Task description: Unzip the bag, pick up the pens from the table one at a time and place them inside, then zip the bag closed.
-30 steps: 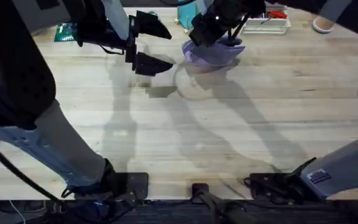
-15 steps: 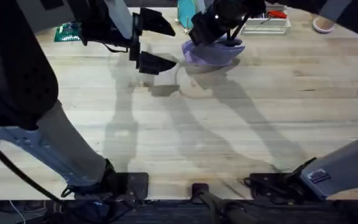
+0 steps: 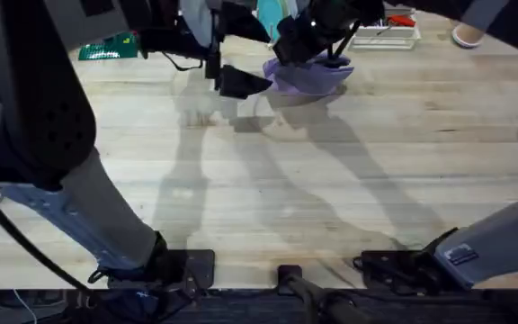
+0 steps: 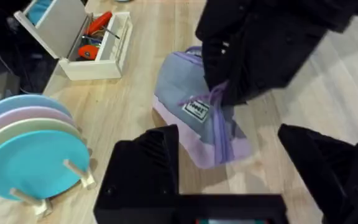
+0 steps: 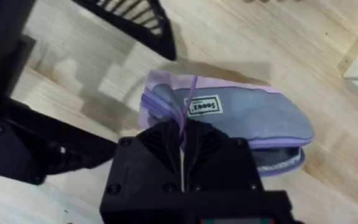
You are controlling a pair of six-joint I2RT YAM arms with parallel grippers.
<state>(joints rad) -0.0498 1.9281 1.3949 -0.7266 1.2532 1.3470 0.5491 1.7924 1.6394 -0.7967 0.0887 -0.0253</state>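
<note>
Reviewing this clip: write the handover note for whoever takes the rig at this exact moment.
Right hand: shut on the zipper pull at one end of the bag.
Left hand: open, holding nothing, hovering right beside the bag with a finger on either side of its end.
The bag hangs from the right hand over the far side of the table, near the plate rack and a white box.
Done: the pull is grasped. How far the zipper is run, and whether the pens are inside, cannot be told.
Left: probably brace the bag with the left hand, finish the zipper stroke, and check the pens.
</note>
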